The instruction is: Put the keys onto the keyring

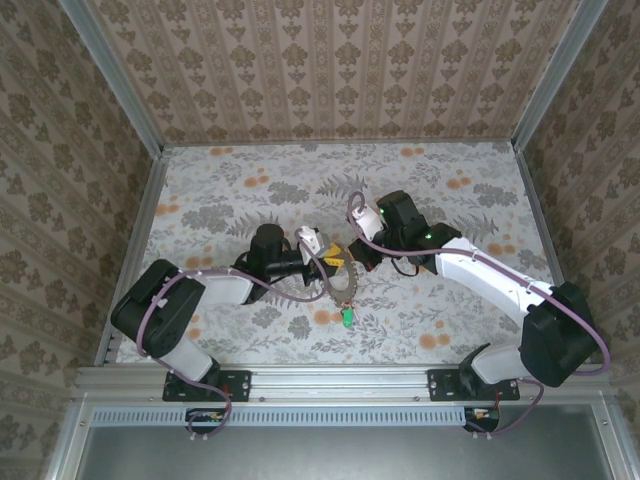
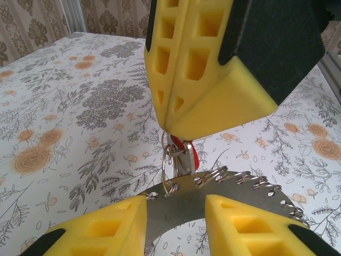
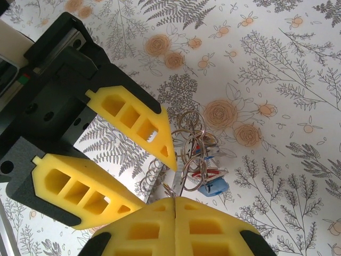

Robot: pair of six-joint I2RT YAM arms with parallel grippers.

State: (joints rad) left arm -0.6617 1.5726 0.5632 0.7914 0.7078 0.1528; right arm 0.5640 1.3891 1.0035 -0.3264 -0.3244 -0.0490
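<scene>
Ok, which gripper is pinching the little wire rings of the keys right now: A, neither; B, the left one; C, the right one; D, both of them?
C: the right gripper has its yellow fingers pressed together on the wire rings of the keys, while the left gripper has its fingers apart, one on either side of the keyring.

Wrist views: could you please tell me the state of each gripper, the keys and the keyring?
left gripper: open, fingers apart on either side of the keyring.
right gripper: shut on the keys, pinching their small wire rings.
keys: hanging bunched from the right gripper's tip, red and blue tags showing; whether threaded onto the keyring, cannot tell.
keyring: its edge sits between the left gripper's fingers, not gripped.
</scene>
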